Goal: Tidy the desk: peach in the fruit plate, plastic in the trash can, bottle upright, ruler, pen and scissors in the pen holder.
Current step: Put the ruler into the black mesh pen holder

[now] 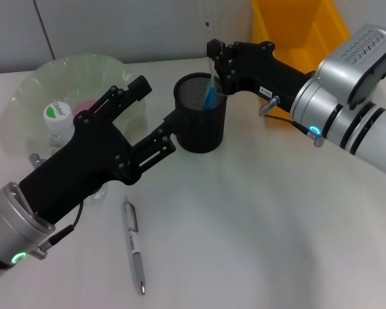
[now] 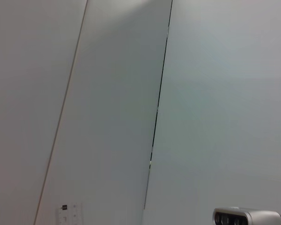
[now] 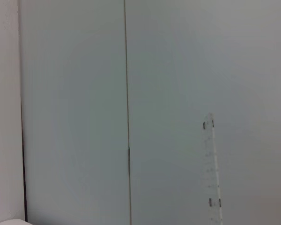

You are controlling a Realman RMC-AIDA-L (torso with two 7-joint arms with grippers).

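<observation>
Nearest of all, a slim silver and clear ballpoint pen (image 1: 133,246) lies flat on the plain white desk (image 1: 257,225), well in front of the black metal mesh pen holder (image 1: 200,121) and touching nothing.

From that black cup, the left gripper (image 1: 159,119) comes in from the near-left side. Its 2 fingers are spread wide: 1 reaches toward the cup's wall, the other points past it toward the wide pale green glass fruit plate (image 1: 32,87) with its wavy rim. The arm's black body covers much of that plate. Over it I can just make out the matte pink peach (image 1: 85,106) inside the plate, and the white cap topped with green of the clear plastic bottle (image 1: 56,118), standing upright just in front of the plate.

Right gripper (image 1: 213,61) hangs over the cup's far rim. Its jaws are narrow, closed on the short clear plastic ruler (image 3: 212,168), which stands upright with its lower end in the cup. Light blue scissors (image 1: 210,96) lean inside the cup below it.

Behind the cup, to its right, sits the bright yellow rectangular trash can (image 1: 296,29), partly hidden by the right arm; I cannot tell what it holds.
</observation>
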